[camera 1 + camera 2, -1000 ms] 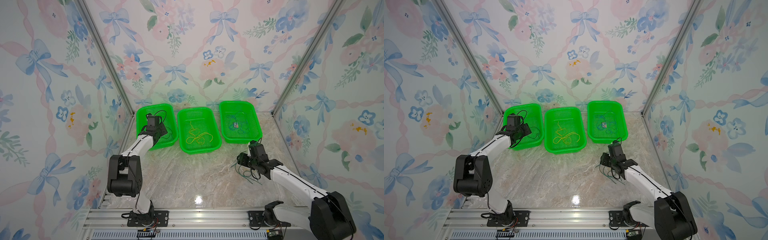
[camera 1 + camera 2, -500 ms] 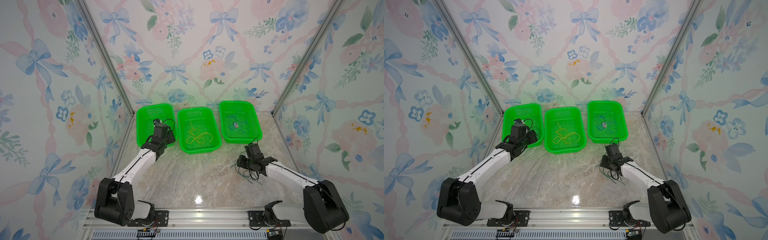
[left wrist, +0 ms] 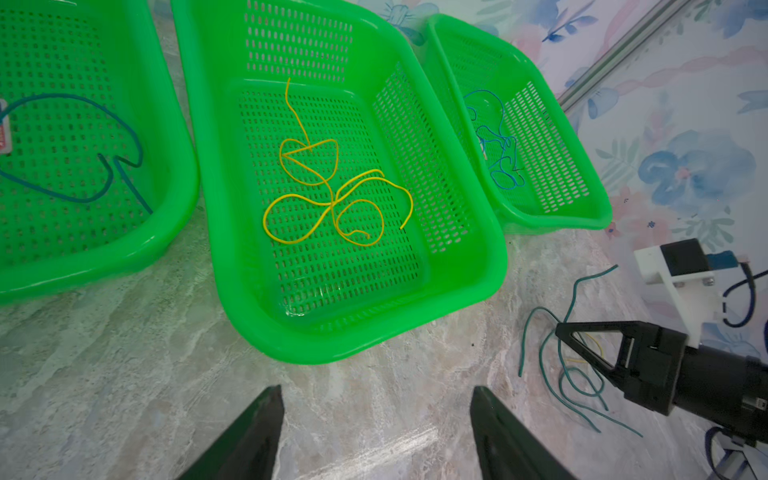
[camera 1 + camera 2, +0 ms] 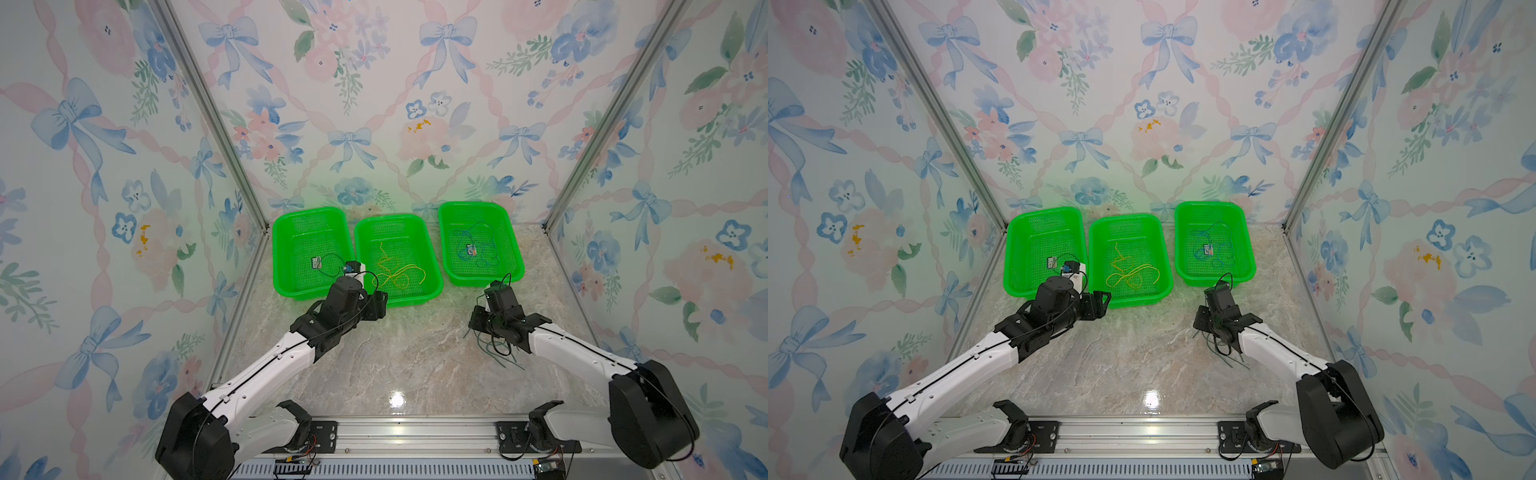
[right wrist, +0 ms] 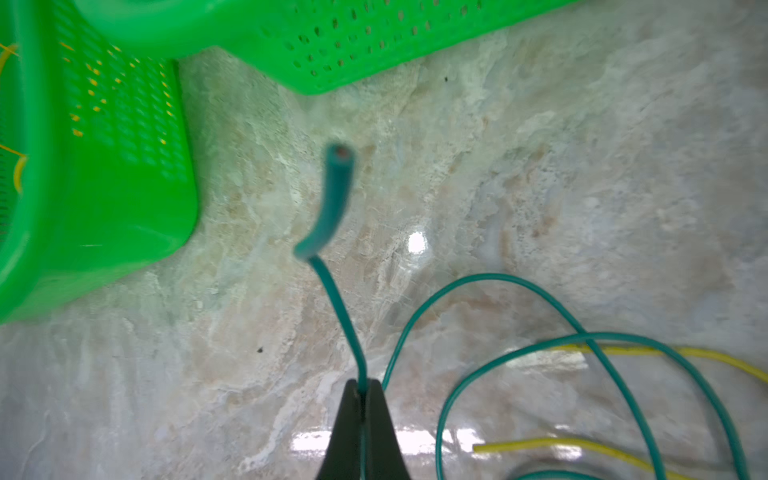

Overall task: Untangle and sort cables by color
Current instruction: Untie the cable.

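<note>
A tangle of dark green cables lies on the marble table at the right, with a yellow cable mixed in. My right gripper is shut on one green cable, whose cut end sticks up past the fingertips. In both top views it sits low over the tangle. My left gripper is open and empty above the bare table, in front of the middle basket. That basket holds yellow cables. The right basket holds blue cables. A dark green cable lies in the left basket.
Three green mesh baskets stand in a row along the back of the table. Flowered walls close in the left, right and back sides. An aluminium rail carrying both arm bases runs along the front edge. Small labels lie in the left and right baskets.
My left arm has swung out of the left basket to the front of the middle one, its jaws widening. My right gripper has closed on a green cable.
</note>
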Robot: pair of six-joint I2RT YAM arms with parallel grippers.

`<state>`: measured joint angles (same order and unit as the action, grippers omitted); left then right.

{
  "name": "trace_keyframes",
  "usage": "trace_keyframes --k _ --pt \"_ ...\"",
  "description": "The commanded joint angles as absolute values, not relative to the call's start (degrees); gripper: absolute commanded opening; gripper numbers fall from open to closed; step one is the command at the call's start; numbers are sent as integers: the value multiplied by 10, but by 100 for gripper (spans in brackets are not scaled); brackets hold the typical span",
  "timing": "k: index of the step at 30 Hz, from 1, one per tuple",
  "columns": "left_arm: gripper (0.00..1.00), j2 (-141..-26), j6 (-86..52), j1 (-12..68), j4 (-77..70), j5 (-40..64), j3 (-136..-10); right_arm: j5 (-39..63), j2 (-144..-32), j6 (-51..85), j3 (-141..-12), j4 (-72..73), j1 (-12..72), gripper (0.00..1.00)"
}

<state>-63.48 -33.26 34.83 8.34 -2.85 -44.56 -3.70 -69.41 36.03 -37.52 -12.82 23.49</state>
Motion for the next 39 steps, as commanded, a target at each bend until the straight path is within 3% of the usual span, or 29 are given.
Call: trace_keyframes --k 1,8,20,27,39 --pt "77 -627 -324 368 55 13 -454 -52 -625 381 -390 -181 248 0" --pt "78 -662 -304 408 10 45 -477 -70 -519 378 -432 -232 257 0" --pt "89 -805 -295 525 -197 126 -491 -64 -467 363 -511 -262 253 0" --pt "90 -900 -218 599 -232 110 -553 -45 -457 389 -519 -239 249 0" --pt "88 -1001 -154 606 -334 119 -590 -13 -452 415 -552 -247 249 0"
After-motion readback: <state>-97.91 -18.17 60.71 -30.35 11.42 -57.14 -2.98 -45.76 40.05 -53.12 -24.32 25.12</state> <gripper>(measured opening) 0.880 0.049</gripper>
